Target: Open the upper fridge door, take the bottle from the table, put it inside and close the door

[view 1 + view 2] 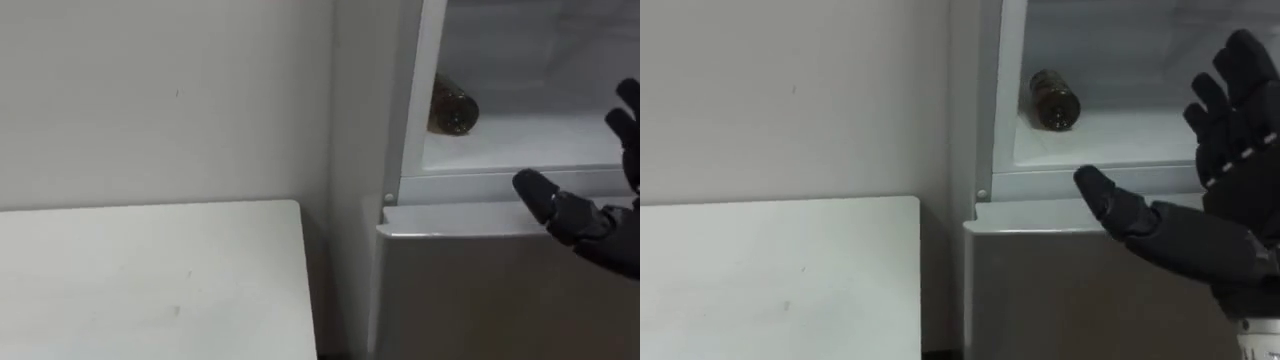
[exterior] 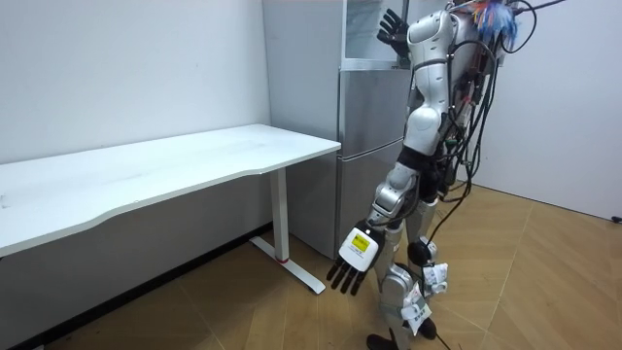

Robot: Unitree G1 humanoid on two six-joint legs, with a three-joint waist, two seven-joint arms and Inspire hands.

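Observation:
A dark brownish bottle (image 1: pixel 453 108) (image 1: pixel 1053 100) lies on its side on the white floor of the open upper fridge compartment (image 1: pixel 520 140) (image 1: pixel 1110 140), near its left wall. My right hand (image 1: pixel 1200 215) (image 1: pixel 590 200) (image 2: pixel 393 31) hangs in front of the compartment's lower edge, to the right of the bottle and apart from it, with straight spread fingers and nothing in it. In the room view my left hand (image 2: pixel 352 264) hangs beside my thigh with straight fingers and nothing in it. I stand upright in front of the fridge.
The fridge's grey lower door (image 1: pixel 480 290) (image 1: pixel 1060 300) (image 2: pixel 364 156) is closed below the open compartment. A white desk (image 1: pixel 150 280) (image 1: pixel 770 280) (image 2: pixel 146 170) stands to the fridge's left against the white wall. The floor is wooden (image 2: pixel 544 282).

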